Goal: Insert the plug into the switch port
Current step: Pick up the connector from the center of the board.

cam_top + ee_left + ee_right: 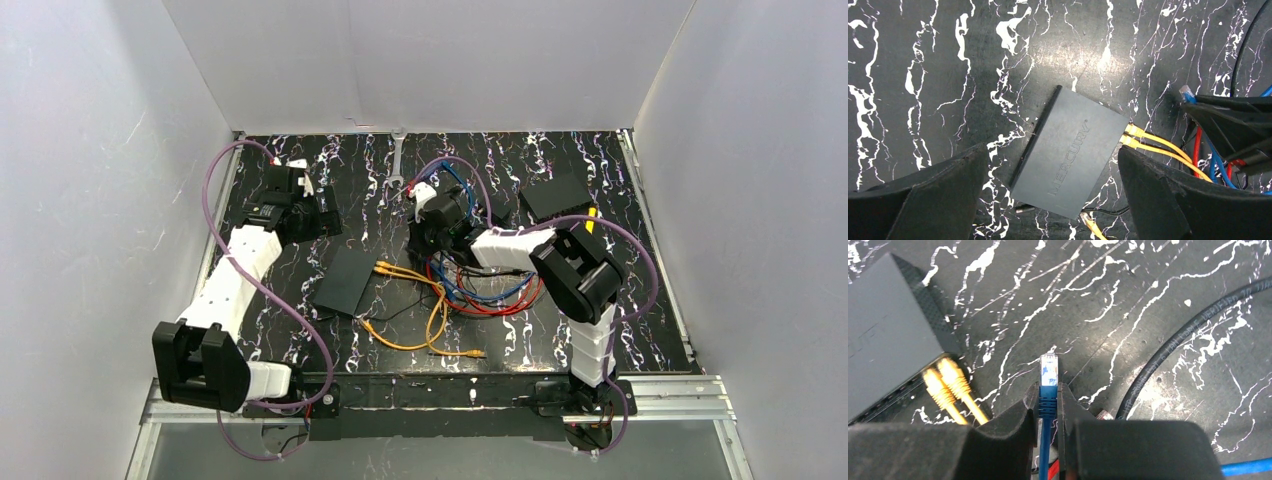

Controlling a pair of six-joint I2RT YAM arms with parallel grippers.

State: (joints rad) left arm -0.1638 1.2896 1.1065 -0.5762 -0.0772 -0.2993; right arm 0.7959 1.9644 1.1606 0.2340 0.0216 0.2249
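The switch (1073,155) is a flat dark box marked MERCURY, lying on the marbled table (923,75); it also shows as the switch (345,280) and the switch (888,335). Two yellow plugs (943,380) sit side by side in its port edge. My right gripper (1048,396) is shut on a blue plug (1048,372), whose clear tip sticks out past the fingertips, just right of the yellow plugs and apart from the switch. The left gripper (1052,152) hangs open above the switch, one finger on each side.
A loose bundle of yellow, red and blue cables (470,295) lies right of the switch. One thick black cable (1168,350) curves past the right gripper. A plain black slab (555,195) lies at the back right, and a wrench (398,150) lies by the back wall.
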